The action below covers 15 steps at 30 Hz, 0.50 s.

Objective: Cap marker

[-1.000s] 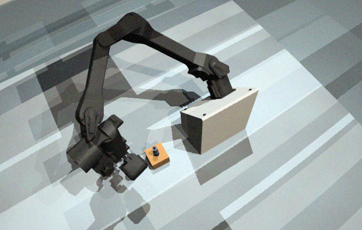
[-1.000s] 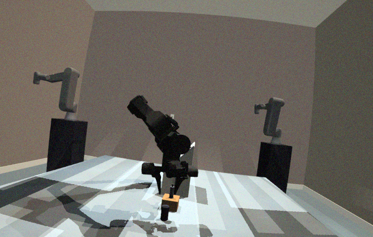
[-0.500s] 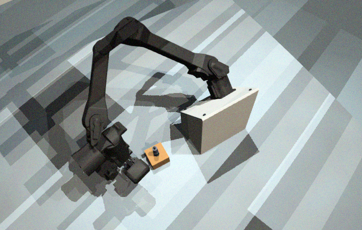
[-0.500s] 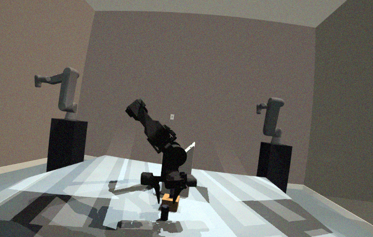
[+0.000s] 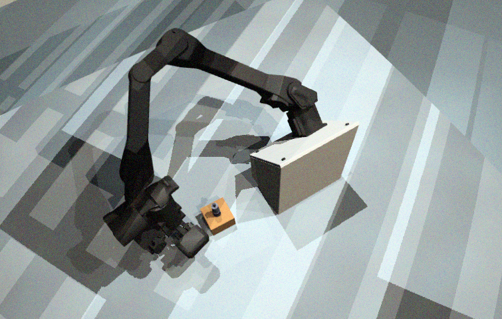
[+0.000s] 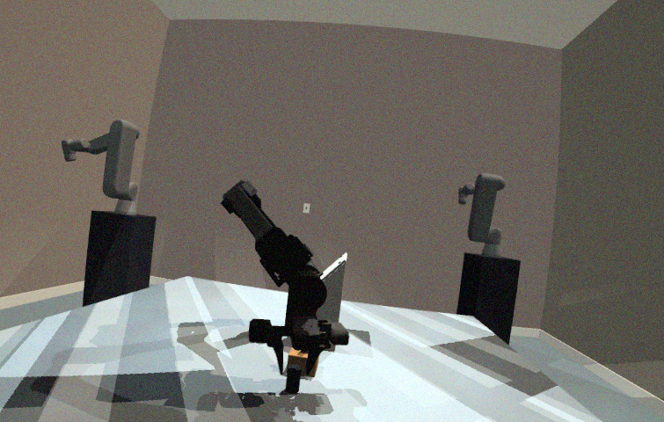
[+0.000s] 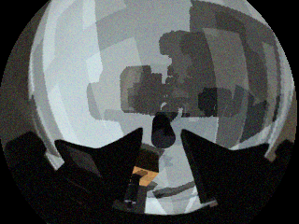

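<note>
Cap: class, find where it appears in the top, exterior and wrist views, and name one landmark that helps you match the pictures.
Top: not visible; the gripper covers its spot, left of the block.
Exterior: the cap stands on the table, lower centre, just in front of the block.
Wrist: centre, between the two open fingers.
Shared landmark: the orange holder block.

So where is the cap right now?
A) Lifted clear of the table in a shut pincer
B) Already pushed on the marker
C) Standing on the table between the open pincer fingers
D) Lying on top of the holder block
C: in the wrist view the cap stands on the table between the parted fingers of the pincer, ungripped.
</note>
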Motion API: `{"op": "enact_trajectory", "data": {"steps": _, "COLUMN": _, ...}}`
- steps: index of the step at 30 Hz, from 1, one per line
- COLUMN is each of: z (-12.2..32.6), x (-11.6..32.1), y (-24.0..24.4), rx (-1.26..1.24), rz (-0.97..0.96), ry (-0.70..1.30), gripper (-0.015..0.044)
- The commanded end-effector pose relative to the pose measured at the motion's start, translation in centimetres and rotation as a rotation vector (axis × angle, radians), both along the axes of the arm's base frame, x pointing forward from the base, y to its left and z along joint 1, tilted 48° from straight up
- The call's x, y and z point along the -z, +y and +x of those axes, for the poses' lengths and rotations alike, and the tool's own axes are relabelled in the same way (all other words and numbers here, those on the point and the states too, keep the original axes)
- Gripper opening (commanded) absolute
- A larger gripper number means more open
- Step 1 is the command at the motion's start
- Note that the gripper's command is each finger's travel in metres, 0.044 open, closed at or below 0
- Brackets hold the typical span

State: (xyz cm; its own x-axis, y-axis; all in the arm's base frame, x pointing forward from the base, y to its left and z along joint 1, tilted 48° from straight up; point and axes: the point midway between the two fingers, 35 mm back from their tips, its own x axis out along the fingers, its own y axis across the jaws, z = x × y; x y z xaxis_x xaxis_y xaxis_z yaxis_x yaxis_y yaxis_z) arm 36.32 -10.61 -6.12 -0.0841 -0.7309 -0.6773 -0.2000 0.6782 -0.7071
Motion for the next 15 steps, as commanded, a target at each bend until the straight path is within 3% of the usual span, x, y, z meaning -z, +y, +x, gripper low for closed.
{"op": "enact_trajectory", "data": {"steps": 1, "z": -0.2, "x": 0.4, "y": -0.5, "rx": -0.002, "rz": -0.004, "ry": 0.006, "gripper": 0.0236}}
{"op": "enact_trajectory", "data": {"steps": 13, "z": -0.4, "x": 1.5, "y": -1.7, "rx": -0.002, "rz": -0.006, "ry": 0.006, "gripper": 0.0236}}
{"op": "enact_trajectory", "data": {"steps": 15, "z": -0.4, "x": 1.5, "y": -1.7, "rx": -0.002, "rz": -0.006, "ry": 0.006, "gripper": 0.0183}}
